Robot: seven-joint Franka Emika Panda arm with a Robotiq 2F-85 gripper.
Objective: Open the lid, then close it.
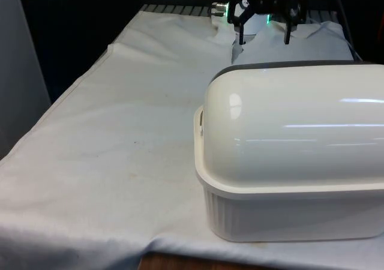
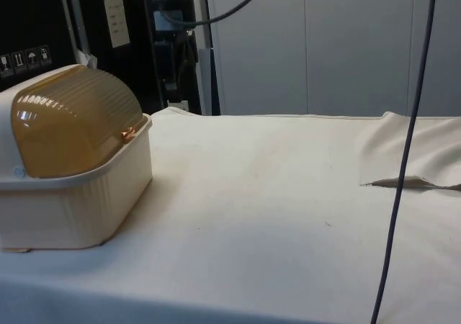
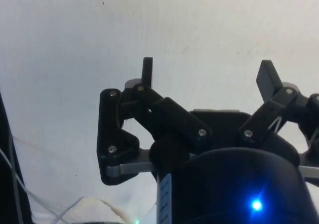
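Wide surface (image 1: 120, 162) under a white cloth, creased and rumpled beyond the bread box on the far side. Bread box (image 1: 288, 162) standing near the surface's near edge in the front view, cream ribbed base with a rounded back turned to that camera. In the side view, same box (image 2: 72, 173) with its amber ribbed lid (image 2: 75, 126) rolled down, front lip meeting the base rim: shut, as far as can be seen. Well beyond the box, above the rumpled cloth, tool (image 1: 264, 41) hanging free, fingers (image 3: 147, 70) spread apart, nothing between them, only bare cloth below in the wrist view. No contact with box or lid.

Judged from this: task not begun. Lid not yet opened, so both halves left — reaching the lid's front lip, rolling it up and back, then drawing it down shut.
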